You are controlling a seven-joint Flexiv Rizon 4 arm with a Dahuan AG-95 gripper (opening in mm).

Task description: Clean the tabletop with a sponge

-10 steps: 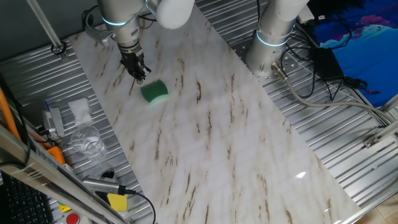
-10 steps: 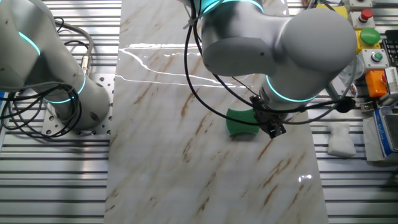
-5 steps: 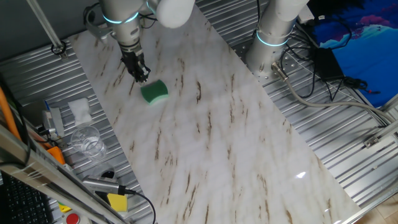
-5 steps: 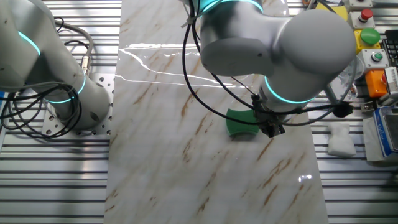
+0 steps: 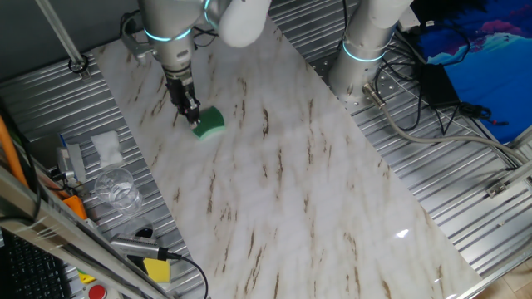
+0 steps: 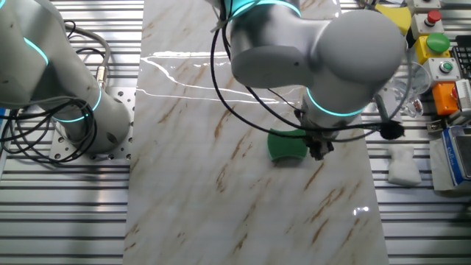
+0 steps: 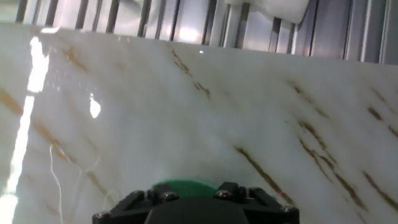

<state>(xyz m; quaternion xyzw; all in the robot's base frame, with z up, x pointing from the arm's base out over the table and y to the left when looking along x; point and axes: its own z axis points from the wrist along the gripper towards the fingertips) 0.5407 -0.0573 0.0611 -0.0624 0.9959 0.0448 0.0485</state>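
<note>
The gripper (image 5: 194, 115) is lowered at the edge of the sponge (image 5: 209, 122); its fingers are partly spread, not pinching the sponge. In the hand view only a sliver of the sponge (image 7: 180, 185) is seen above the gripper body. The sponge lies flat on the tabletop (image 5: 299, 191), a glossy slab streaked brown, toward its far end. Ribbed metal decking (image 5: 432, 178) is seen around the slab. At nine o'clock from the sponge a white tissue (image 5: 106, 146) is lying, and a second arm's base (image 5: 362, 58) is mounted at two o'clock.
</note>
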